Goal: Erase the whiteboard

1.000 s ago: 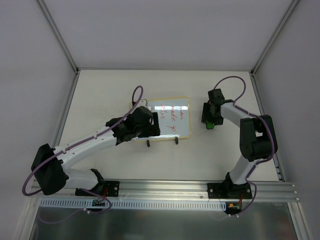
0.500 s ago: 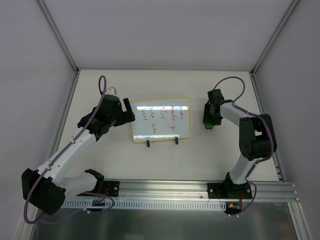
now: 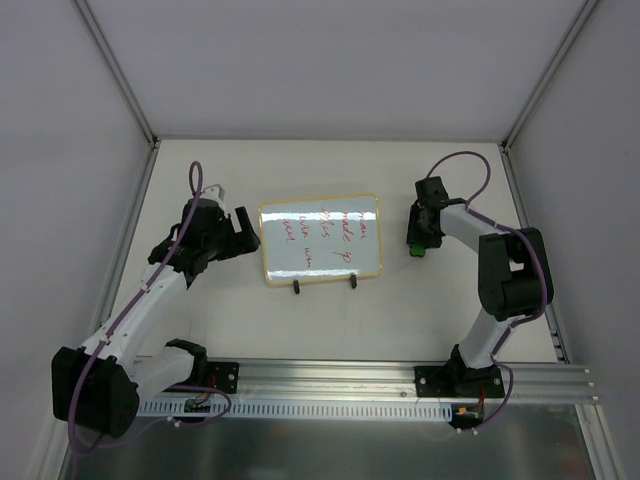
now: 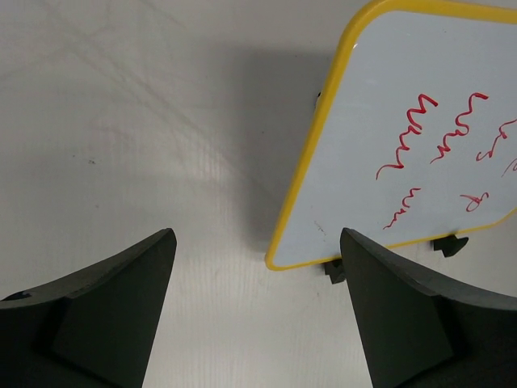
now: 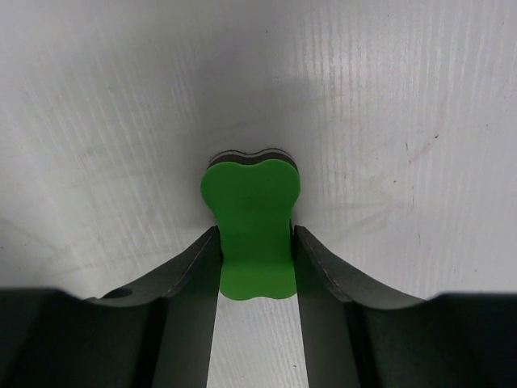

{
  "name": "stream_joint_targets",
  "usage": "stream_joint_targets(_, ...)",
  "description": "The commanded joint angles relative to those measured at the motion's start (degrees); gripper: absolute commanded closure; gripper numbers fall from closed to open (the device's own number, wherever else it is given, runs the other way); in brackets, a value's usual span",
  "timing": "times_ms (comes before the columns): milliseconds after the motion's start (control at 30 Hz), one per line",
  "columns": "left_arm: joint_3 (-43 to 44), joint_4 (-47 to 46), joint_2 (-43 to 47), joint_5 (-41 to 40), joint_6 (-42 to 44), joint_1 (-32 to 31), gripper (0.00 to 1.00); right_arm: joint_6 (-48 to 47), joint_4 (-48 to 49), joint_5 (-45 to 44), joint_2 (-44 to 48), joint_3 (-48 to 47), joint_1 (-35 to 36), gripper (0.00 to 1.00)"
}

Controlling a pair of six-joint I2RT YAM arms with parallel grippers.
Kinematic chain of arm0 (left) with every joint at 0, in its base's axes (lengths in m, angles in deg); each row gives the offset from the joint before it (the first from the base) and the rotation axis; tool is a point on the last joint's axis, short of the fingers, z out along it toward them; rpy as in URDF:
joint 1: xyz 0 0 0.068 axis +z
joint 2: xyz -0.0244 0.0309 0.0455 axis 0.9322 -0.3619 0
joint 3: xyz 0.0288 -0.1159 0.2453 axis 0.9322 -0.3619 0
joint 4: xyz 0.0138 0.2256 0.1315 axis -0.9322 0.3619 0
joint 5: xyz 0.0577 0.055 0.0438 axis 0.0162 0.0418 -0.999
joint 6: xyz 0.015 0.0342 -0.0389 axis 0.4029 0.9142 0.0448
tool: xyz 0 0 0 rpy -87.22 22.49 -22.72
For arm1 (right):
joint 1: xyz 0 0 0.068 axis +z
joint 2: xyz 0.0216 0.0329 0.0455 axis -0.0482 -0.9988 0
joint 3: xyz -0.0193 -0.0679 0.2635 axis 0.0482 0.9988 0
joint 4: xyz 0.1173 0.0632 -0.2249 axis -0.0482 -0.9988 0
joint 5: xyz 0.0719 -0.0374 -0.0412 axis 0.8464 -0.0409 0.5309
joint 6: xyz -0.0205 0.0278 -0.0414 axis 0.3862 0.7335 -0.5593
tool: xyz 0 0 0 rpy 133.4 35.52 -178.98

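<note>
The whiteboard (image 3: 322, 240) has a yellow frame and red handwriting and stands on two black feet at the table's middle. In the left wrist view (image 4: 420, 121) its left corner and red scribbles show. My left gripper (image 3: 243, 230) is open and empty just left of the board, and in its wrist view (image 4: 257, 238) the jaws stand wide apart over the table by the board's corner. My right gripper (image 3: 418, 243) is to the right of the board, shut on the green eraser (image 3: 417, 250). In the right wrist view both fingers (image 5: 194, 259) press the eraser's (image 5: 252, 218) narrow waist; it sits low at the table.
White walls enclose the pale table (image 3: 200, 310) on three sides. A metal rail (image 3: 330, 378) with both arm bases runs along the near edge. The right arm's elbow (image 3: 512, 275) stands right of the board.
My left arm has drawn back to the left, off the board's left part, uncovering the writing there. The right gripper has stayed about where it was, at the eraser.
</note>
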Motion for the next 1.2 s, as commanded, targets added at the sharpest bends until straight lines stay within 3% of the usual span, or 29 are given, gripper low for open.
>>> stream_joint_targets(0,-1.24,-5.57,1.06,5.7,2.64,0.69,0.16,0.24,1.11,-0.58,-0.04,-2.25,-0.01,0.59)
stream_joint_targets(67,-2.12,-6.97,1.06,6.49,2.81,0.78,0.16,-0.02,1.11,-0.93,0.48,-1.99,0.16,0.6)
stream_joint_targets(267,-5.72,-11.98,0.79,9.82,3.43,2.18,0.18,-1.78,1.11,-3.04,6.1,0.82,1.31,0.82)
stream_joint_targets(533,-7.84,-19.89,-1.93,13.87,4.57,4.21,0.29,-7.49,1.02,-4.97,23.4,4.6,5.78,0.84)
stream_joint_targets(667,-6.96,-22.53,-4.13,15.63,5.89,4.56,0.34,-10.47,2.24,-5.77,27.63,3.47,13.32,0.84)
stream_joint_targets(900,-2.48,-23.06,-8.42,15.55,10.1,6.58,0.34,-21.63,6.91,-8.05,22.48,-2.23,26.33,0.85)
stream_joint_targets(1167,5.25,-23.41,-14.85,22.57,14.15,8.87,0.36,-24.81,10.42,-7.97,15.26,-6.99,33.47,0.86)
